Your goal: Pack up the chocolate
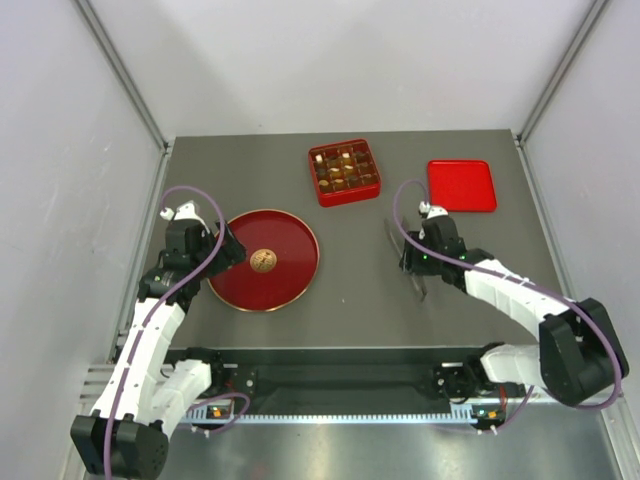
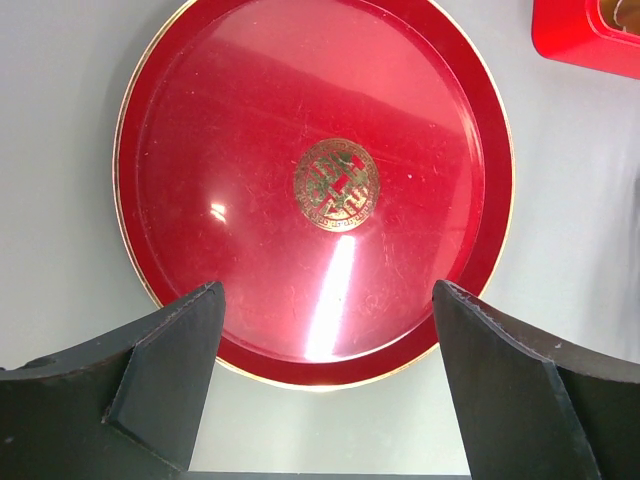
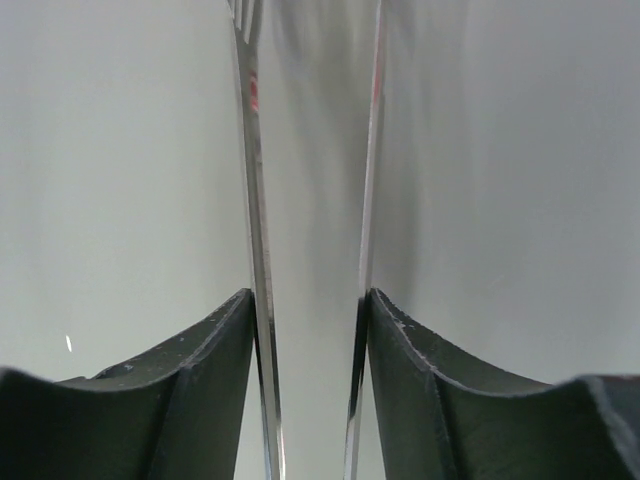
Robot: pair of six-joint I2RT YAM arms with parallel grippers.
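Chocolate (image 1: 345, 170), in cream, tan and dark brown pieces, sits in the compartments of a red square box (image 1: 351, 198) at the far middle of the table (image 1: 360, 290). The right gripper (image 1: 412, 255) is clamped on metal tongs (image 3: 258, 200), one finger against each blade, over bare table nearer than the box. The left gripper (image 2: 328, 295) hangs with fingers spread wide, gripping nothing, above the edge of a round red plate (image 2: 200, 120) bearing a gold emblem (image 2: 337, 184). A red square lid (image 1: 461, 185) lies right of the box, apart from it.
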